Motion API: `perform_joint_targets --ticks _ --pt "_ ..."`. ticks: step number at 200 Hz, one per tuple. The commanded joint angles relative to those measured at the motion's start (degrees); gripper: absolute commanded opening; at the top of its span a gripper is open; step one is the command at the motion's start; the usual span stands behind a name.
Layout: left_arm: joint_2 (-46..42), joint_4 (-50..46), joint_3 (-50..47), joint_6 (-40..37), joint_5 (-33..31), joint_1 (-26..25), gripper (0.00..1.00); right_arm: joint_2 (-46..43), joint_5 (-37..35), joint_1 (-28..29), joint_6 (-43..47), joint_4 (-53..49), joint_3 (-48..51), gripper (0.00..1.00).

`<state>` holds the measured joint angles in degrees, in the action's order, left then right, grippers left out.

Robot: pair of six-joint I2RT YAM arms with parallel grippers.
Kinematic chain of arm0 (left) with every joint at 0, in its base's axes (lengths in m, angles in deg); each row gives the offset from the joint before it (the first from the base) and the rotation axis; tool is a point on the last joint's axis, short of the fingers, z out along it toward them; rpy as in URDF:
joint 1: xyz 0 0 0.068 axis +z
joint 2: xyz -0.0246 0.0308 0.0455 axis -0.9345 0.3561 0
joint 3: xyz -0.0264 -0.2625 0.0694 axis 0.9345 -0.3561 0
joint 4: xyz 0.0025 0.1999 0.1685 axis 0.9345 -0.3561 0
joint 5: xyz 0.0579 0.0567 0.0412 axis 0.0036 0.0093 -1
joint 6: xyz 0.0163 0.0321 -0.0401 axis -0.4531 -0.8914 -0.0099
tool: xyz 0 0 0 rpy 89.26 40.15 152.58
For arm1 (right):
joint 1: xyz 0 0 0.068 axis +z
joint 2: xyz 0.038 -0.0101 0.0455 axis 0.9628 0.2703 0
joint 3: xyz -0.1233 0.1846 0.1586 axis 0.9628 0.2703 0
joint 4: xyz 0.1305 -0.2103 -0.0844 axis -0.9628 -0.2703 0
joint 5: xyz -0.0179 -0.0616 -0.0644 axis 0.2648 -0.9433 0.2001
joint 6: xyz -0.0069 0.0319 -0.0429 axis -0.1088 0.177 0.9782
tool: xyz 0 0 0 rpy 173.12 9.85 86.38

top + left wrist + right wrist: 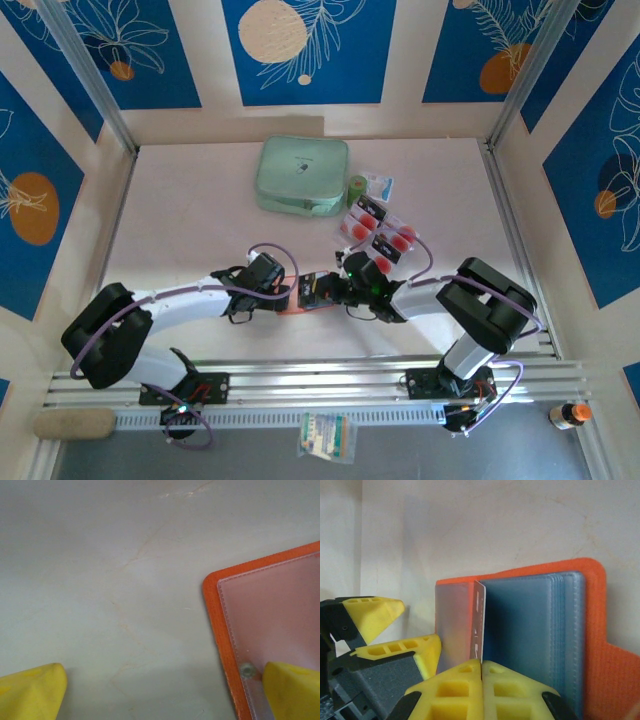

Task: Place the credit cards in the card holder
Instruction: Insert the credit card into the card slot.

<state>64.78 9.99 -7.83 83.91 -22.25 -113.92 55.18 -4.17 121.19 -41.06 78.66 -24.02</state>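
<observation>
The orange-red card holder (300, 306) lies open on the table between my two grippers. In the right wrist view its blue-grey pockets (530, 630) face up. My right gripper (481, 667) is shut on a credit card (479, 615), seen edge-on and standing at the fold of the holder. My left gripper (162, 695) is open wide. One of its yellow fingertips (295, 690) rests on the holder's clear pocket (270, 610), the other (30, 692) on bare table. More credit cards (380, 230) with red circles lie at the back right.
A mint-green zip case (302, 175) sits at the back centre, with a small green roll (357, 186) and a packet (378, 185) beside it. Blue patterned walls enclose the table. A small bottle (570, 413) stands by the front rail.
</observation>
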Motion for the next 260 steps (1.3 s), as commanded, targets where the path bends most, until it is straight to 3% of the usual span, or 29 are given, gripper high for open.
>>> perform_joint_targets --ticks 1,156,260 --pt "0.06 -0.61 -0.66 0.27 -0.13 -0.53 1.00 1.31 -0.69 0.75 -0.45 -0.10 -0.61 0.00" --pt "-0.09 -0.23 -0.98 0.37 -0.17 -0.61 1.00 -0.86 -1.14 1.07 -1.08 -5.49 -0.53 0.00" --pt "-0.11 0.26 -1.32 0.47 0.06 -0.63 1.00 1.98 2.17 0.74 -0.77 -13.86 -5.78 0.00"
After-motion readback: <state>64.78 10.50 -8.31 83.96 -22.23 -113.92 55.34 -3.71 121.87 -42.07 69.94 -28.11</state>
